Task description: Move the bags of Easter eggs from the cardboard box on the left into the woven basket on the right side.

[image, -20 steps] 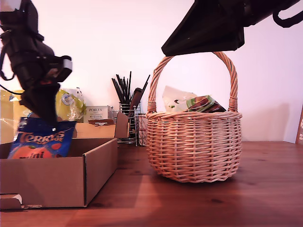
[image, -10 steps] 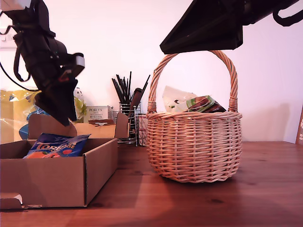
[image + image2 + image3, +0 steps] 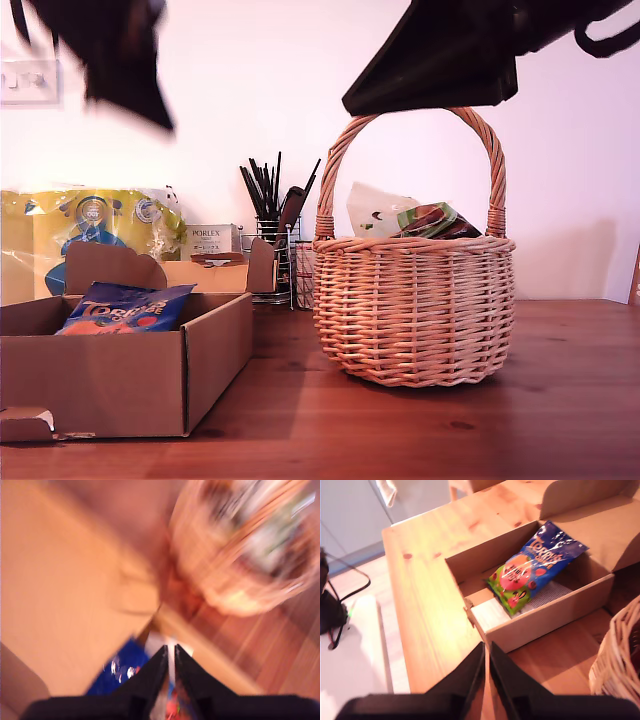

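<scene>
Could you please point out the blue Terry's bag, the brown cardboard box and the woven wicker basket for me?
Dark blue glossy Terry's bag (image 3: 128, 308), exterior view, on its printed front.
Shallow brown cardboard box (image 3: 100, 380), exterior view, on its front wall.
Round tan woven wicker basket (image 3: 415, 310), exterior view, on its woven side.

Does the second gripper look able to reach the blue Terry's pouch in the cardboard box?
Probably yes: the dark blue Terry's pouch lies uncovered in the open cardboard box, nothing between it and my second gripper; its shut jaws must open first.

home kitchen | utensil holder (image 3: 272, 225) | wooden table (image 3: 420, 430)
</scene>
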Controlling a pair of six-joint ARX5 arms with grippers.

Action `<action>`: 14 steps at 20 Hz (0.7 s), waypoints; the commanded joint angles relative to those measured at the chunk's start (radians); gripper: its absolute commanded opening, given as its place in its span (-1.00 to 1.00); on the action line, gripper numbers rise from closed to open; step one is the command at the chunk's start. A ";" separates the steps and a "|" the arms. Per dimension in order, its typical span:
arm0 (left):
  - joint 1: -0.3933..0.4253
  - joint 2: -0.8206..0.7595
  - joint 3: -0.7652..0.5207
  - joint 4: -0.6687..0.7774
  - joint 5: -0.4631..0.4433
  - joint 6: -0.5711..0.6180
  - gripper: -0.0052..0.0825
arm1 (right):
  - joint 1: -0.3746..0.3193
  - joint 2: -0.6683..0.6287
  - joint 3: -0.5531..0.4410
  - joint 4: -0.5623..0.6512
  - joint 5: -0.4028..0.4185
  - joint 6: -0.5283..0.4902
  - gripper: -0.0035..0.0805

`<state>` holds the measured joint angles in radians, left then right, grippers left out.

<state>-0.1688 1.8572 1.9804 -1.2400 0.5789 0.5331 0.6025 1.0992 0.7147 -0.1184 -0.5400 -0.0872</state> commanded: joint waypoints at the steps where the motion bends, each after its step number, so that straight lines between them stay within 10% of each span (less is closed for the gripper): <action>1: -0.004 -0.006 -0.038 0.036 0.011 -0.014 -0.93 | -0.027 0.002 0.003 0.016 0.010 0.035 -0.95; 14: -0.003 -0.585 -0.977 0.795 -0.042 -0.148 -0.93 | -0.059 0.002 0.003 0.012 0.023 0.139 -0.95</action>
<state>-0.1741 1.2789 1.0424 -0.4747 0.5392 0.3943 0.5308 1.0992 0.7147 -0.1070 -0.5137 0.0494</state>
